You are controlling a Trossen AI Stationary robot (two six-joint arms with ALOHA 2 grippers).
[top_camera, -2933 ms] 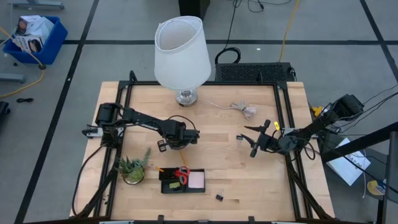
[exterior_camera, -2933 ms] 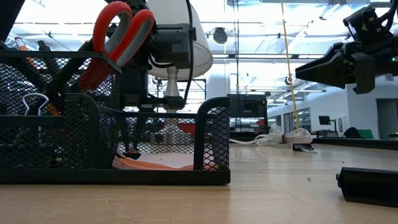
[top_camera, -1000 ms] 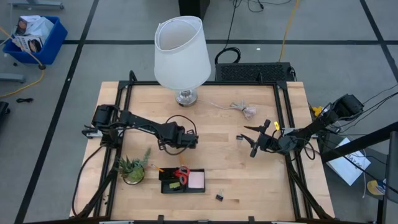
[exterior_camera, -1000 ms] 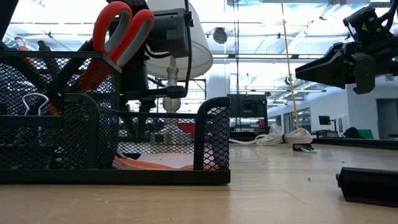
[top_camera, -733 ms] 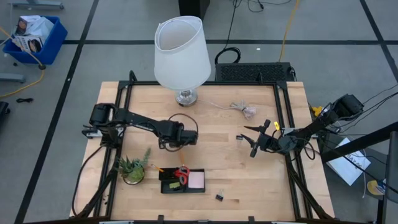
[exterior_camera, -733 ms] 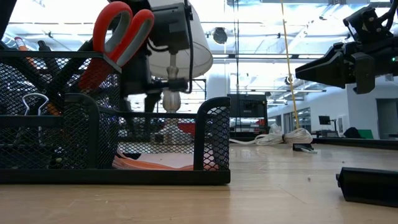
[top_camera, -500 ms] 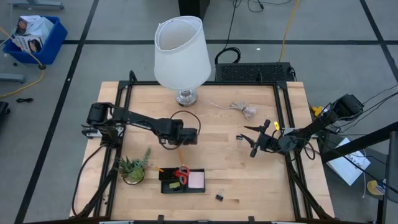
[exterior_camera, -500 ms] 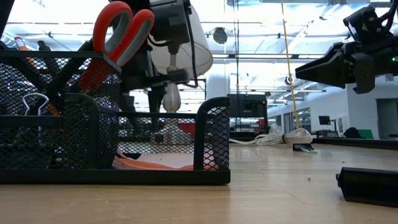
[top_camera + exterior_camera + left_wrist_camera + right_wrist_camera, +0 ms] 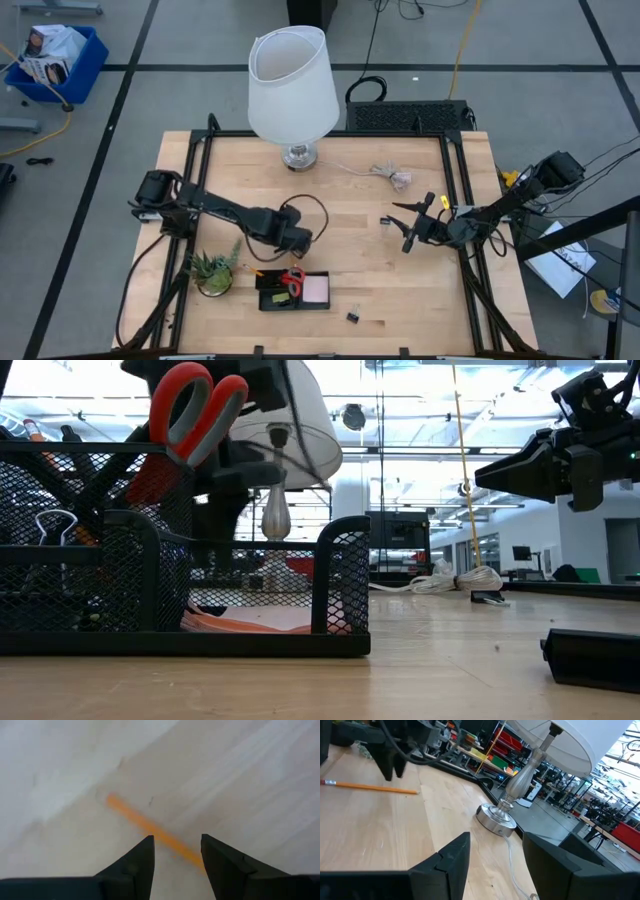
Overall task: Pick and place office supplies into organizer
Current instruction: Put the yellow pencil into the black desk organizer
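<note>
the left gripper (image 9: 176,851) hangs above an orange pencil (image 9: 150,829) lying flat on the table (image 9: 350,200), just behind the black mesh organizer (image 9: 292,291). its jaws stand narrowly apart and empty, straddling the pencil. the risk is that the thin pencil rolls or skids away as the jaws close, or is pinched near one end and tips out. red-handled scissors (image 9: 291,277) already sit in the organizer. the right gripper (image 9: 412,224) waits open, well apart, beside a binder clip (image 9: 385,221).

A robotics lab or workshop: taped concrete floor (image 9: 150,90), parts shelving (image 9: 485,750), glazed hall beyond.
</note>
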